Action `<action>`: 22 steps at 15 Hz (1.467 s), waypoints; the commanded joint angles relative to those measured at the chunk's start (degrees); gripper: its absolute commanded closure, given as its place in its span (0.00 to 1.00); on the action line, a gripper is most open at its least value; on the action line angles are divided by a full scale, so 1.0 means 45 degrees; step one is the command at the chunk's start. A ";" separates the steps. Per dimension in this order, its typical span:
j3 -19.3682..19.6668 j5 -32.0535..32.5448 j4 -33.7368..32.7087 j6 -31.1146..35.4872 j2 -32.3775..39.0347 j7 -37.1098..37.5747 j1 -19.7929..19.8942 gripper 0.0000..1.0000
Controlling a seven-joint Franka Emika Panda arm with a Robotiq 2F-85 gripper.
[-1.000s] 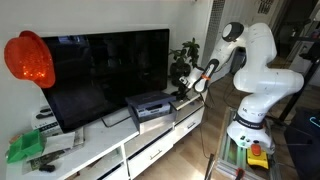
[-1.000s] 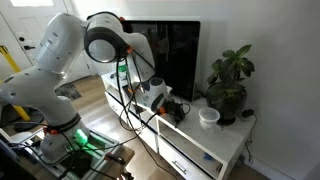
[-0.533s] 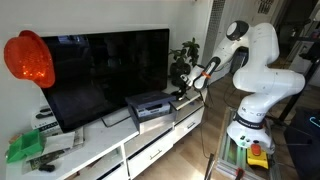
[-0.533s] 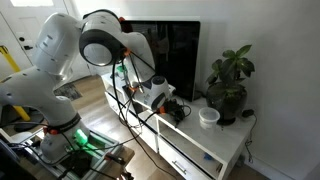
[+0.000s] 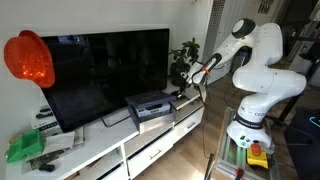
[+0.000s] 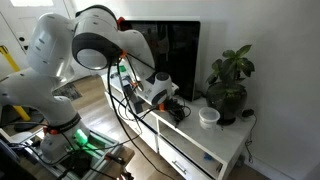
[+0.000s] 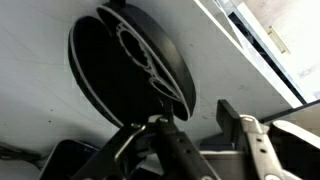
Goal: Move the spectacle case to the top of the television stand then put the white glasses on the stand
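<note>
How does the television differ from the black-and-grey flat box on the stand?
The television is much larger than the flat box. The television stands upright; the flat box lies flat. The television is all black; the flat box is black and grey. Both rest on the white television stand.

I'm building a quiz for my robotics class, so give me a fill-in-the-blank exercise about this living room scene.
The black flat-screen television stands on a long cabinet coloured ___. The leaves of the potted plant are ___. The black-and-grey flat box lies in ___ of the television.
Missing words: white; green; front.
</note>
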State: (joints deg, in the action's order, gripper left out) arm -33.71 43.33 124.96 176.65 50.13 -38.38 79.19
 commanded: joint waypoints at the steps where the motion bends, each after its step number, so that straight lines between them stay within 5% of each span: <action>1: -0.0235 -0.0484 -0.0039 -0.0399 -0.0146 0.0387 0.0296 0.48; 7: -0.0148 -0.0576 -0.0273 -0.0047 -0.0039 0.0669 0.0348 0.52; 22: 0.1531 -0.3475 -0.1185 0.0245 0.0364 -0.0785 -0.1733 0.63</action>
State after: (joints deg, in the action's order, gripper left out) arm -27.91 30.18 120.97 177.96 50.40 -38.85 73.15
